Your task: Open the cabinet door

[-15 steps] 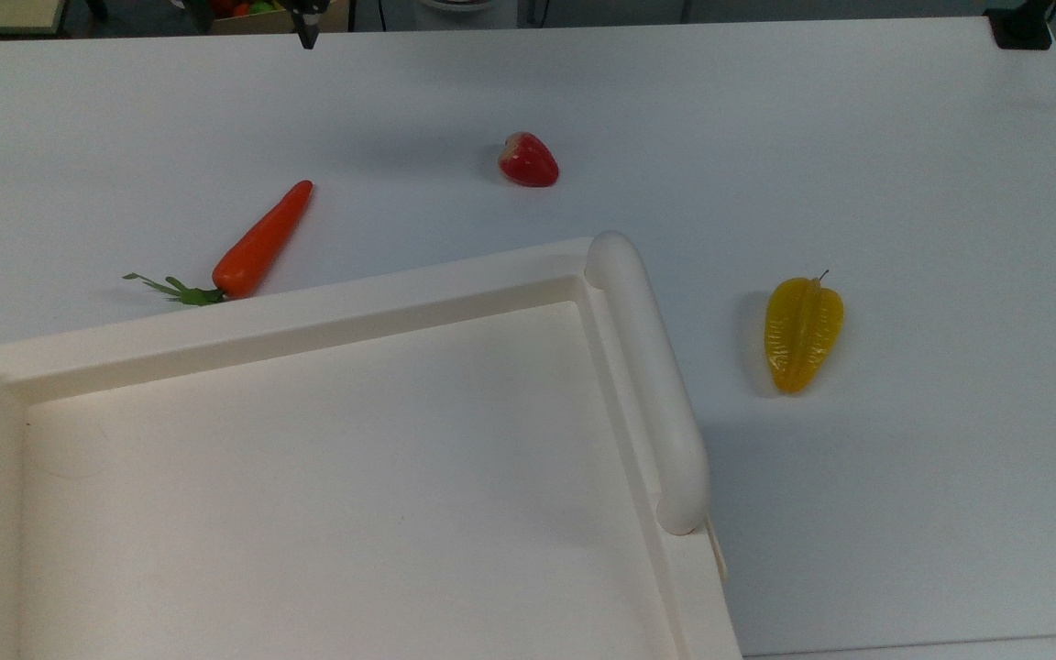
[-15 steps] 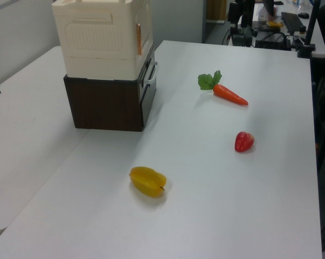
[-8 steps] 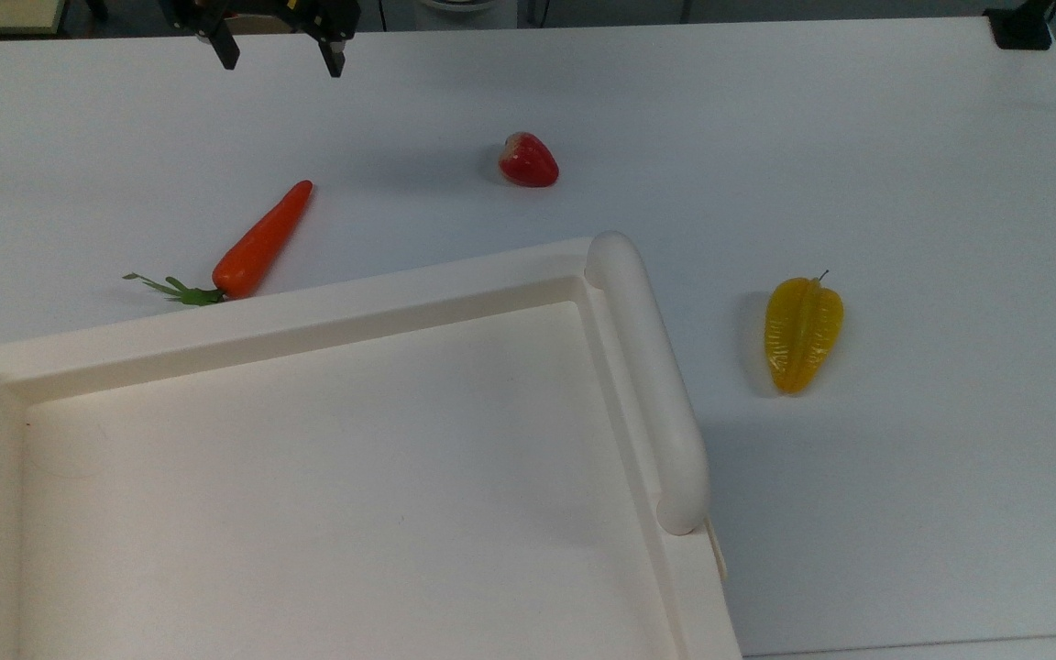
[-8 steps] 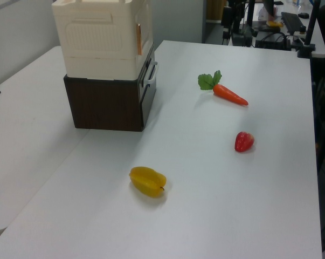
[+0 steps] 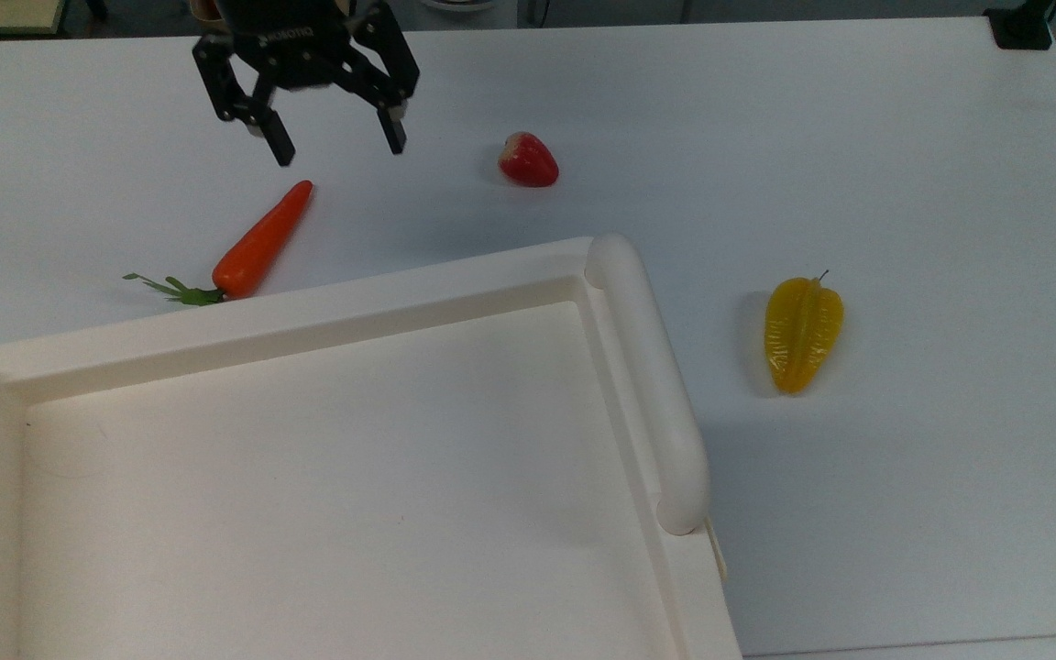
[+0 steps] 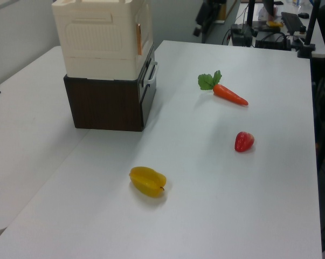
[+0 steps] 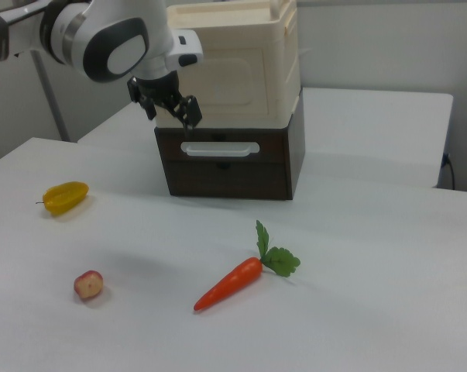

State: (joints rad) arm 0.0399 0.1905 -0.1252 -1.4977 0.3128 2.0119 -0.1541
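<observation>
The cabinet is a large cream unit standing on a dark brown base; its recessed top tray takes up the lower left of the top view. In the right view the cabinet door is the cream front panel, and it sits flush and shut. My gripper hangs open with nothing between its fingers. It is above the table between the carrot's tip and the red fruit, well apart from the cabinet. In the right view the gripper appears in front of the door's left part.
An orange carrot lies close to the cabinet's far rail. A red fruit and a yellow starfruit lie on the white table. The dark base has a white drawer handle.
The gripper has come down from the top view's upper edge toward the cabinet, and more of it shows now. It stays open. The cabinet and the toy foods have not moved.
</observation>
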